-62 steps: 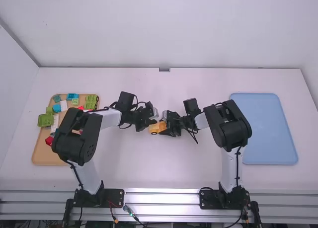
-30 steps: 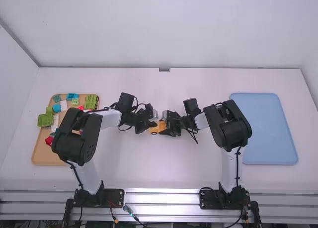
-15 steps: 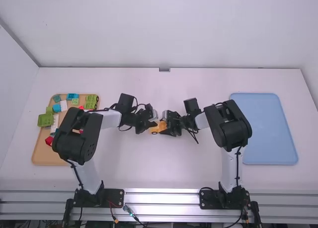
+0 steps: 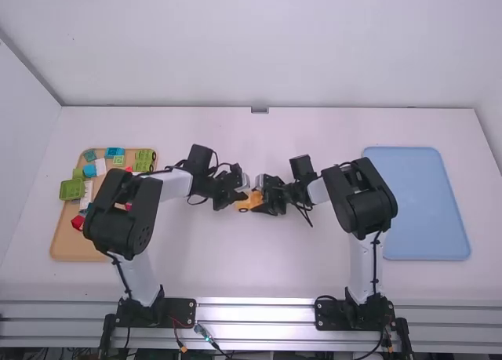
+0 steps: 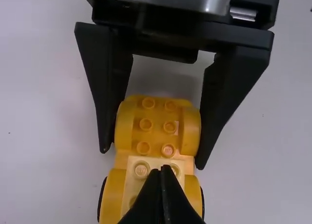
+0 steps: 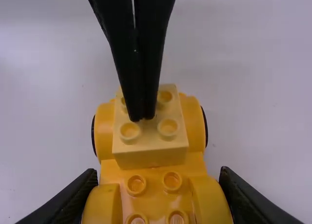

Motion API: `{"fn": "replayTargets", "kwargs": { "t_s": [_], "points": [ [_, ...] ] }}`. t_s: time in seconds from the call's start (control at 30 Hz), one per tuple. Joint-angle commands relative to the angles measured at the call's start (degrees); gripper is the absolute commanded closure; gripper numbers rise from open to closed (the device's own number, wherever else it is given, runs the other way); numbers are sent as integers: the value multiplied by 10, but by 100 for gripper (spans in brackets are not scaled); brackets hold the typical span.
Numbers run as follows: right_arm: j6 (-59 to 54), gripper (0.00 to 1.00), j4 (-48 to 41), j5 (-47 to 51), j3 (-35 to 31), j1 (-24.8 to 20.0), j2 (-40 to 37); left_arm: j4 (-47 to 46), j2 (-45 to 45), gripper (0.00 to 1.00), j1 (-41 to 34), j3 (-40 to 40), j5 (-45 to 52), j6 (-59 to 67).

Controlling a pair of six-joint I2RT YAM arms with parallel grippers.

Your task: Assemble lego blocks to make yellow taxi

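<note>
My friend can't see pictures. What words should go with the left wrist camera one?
A yellow toy car with a pale yellow block on top, gripped at one end by the right pincer. The left pincer's closed fingers point down over the block.

Blue tray (image 4: 427,211) on a white table (image 4: 235,262), pale wall (image 4: 259,46) beyond, silvery rails (image 4: 255,313)

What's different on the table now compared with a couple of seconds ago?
Very little: the left pincer has hardly moved over the yellow car. The right pincer stayed at the car, and the wooden tray and blue tray stayed put.
</note>
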Motion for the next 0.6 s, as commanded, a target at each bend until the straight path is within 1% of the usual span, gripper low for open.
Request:
{"fn": "replayTargets", "kwargs": {
  "t_s": [0.0,0.17,0.3,0.33,0.37,0.4,0.43,0.47,0.57],
  "points": [
    [16,42,-7,23,1,0,6,-13,-24,99,11,19,36,52],
    [16,42,-4,23,1,0,6,-13,-83,99,47,49,129,63],
    [16,42,-5,23,1,0,6,-12,-97,98,74,59,169,63],
    [16,42,-4,23,1,0,6,-11,-98,75,86,61,180,61],
    [16,42,-3,23,1,0,6,-14,-98,4,99,60,187,56],
    [16,42,-3,23,1,0,6,-14,-98,4,99,60,187,56],
    [16,42,-3,23,1,0,6,-16,-98,1,116,60,195,36],
    [16,39,-3,23,1,0,6,-15,-98,1,129,60,197,11],
    [16,38,-3,26,1,0,6,-15,-98,1,155,60,192,-54]
  ]
}}
